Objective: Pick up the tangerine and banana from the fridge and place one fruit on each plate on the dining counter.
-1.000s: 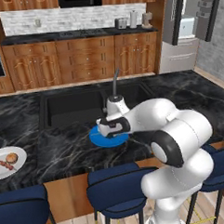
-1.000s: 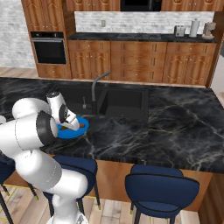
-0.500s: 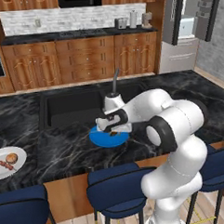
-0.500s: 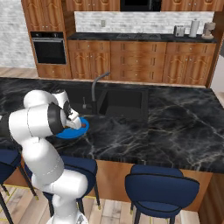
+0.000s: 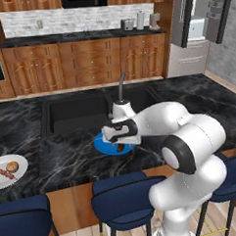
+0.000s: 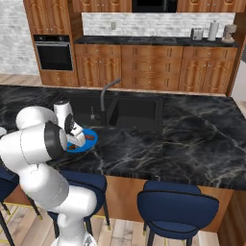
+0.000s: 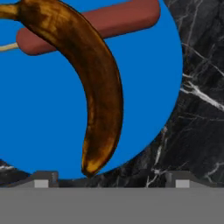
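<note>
The dark brown banana lies free on the bright blue plate, across a reddish sausage-like streak. My gripper hovers just above it, open, with its fingertips wide apart and nothing held. In the left base view the gripper is over the blue plate on the black marble dining counter. The tangerine rests on the white plate at the far left. From the right base view the gripper covers part of the blue plate. The fridge stands open at the back right.
An inset sink with a tap lies just behind the blue plate. Navy stools line the counter's near edge. Wooden cabinets and a wall oven run along the back wall.
The gripper has gone from shut to open, leaving the banana lying on the blue plate. The arm's elbow has stayed in about the same place.
</note>
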Controlling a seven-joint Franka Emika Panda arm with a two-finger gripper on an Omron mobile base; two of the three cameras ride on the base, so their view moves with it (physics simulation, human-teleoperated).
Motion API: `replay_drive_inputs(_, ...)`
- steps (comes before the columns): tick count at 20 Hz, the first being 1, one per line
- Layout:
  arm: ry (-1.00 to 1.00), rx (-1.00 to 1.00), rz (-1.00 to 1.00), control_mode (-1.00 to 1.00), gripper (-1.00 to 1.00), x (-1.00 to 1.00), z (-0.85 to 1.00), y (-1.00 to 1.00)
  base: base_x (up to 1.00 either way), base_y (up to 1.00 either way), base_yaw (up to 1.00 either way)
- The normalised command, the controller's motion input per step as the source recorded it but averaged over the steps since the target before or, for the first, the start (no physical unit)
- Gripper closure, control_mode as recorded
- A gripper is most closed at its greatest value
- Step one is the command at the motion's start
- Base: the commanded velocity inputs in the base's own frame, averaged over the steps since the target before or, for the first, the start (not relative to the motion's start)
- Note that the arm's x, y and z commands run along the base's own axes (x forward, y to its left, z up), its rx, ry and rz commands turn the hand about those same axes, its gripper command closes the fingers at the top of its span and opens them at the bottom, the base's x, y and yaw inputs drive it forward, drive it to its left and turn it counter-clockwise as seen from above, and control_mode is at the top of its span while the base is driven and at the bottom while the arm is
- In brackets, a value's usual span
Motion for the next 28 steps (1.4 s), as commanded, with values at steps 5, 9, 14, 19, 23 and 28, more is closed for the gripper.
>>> replay_drive_inputs(5, 0.00, 0.06, -0.03, -1.00, -1.00, -0.32, 0.57, -0.11, 0.00, 0.00, 0.00)
replay_drive_inputs(9, -0.02, 0.01, -0.01, -1.00, -1.00, -0.14, 0.86, -0.15, 0.00, 0.00, 0.00)
replay_drive_inputs(14, -0.08, 0.00, -0.03, -1.00, -1.00, -0.18, 0.85, -0.10, 0.00, 0.00, 0.00)
replay_drive_inputs(19, -0.10, 0.00, -0.04, -1.00, -1.00, -0.28, 0.82, -0.08, 0.00, 0.00, 0.00)
replay_drive_inputs(23, -0.12, 0.00, -0.04, -1.00, -1.00, -0.39, 0.73, -0.10, 0.00, 0.00, 0.00)
replay_drive_inputs(28, -0.14, 0.00, -0.01, -1.00, -1.00, -0.42, 0.70, -0.09, 0.00, 0.00, 0.00)
